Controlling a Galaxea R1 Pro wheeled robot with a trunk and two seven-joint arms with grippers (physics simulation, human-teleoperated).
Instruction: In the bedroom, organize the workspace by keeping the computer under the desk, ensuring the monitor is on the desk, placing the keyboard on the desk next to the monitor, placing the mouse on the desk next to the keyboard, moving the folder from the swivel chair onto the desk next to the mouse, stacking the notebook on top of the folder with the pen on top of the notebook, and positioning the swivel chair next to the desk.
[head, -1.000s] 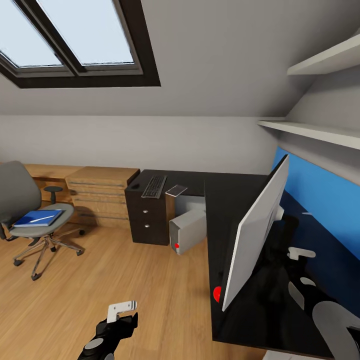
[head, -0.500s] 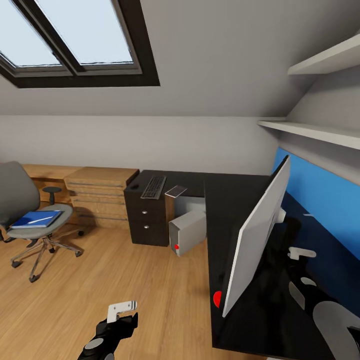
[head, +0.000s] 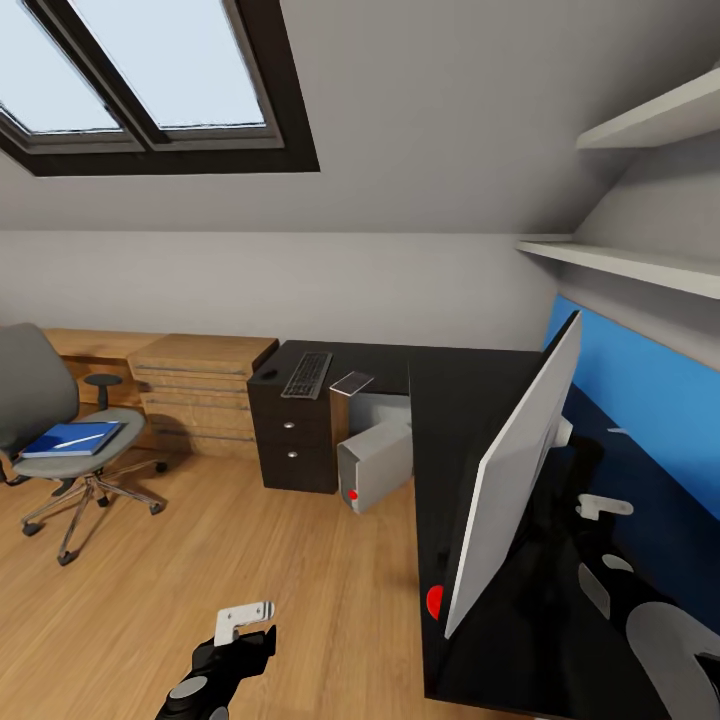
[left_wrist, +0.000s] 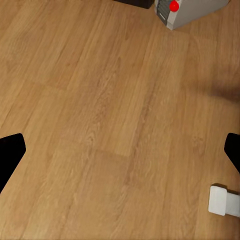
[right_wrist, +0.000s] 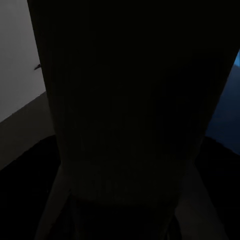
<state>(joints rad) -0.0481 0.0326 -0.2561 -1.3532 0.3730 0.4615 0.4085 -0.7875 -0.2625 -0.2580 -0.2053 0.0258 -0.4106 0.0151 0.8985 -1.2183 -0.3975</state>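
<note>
The wide flat monitor stands edge-on on the long black-topped L-shaped bench, its pale grey back turned to the blue back panel and its screen facing the room. At the bench's far end lie the slim silver-grey keyboard with dark keys, a small dark rounded mouse just beside it and a small glossy dark grey notebook on its other side. The silver-grey tower computer sits tilted on the wooden floor, half under the bench beside the black drawers, a red dot on its front. Well apart, the grey upholstered swivel chair carries the flat bright blue folder on its seat. The left hand hangs low over the floor, black with a white part on top; in the left wrist view its dark fingertips sit wide apart at the frame's edges over bare boards, with the computer's red-dotted corner visible there. The right arm reaches behind the monitor, and I cannot tell how its hand stands; the right wrist view is almost black, close to a dark surface with a sliver of blue.
</note>
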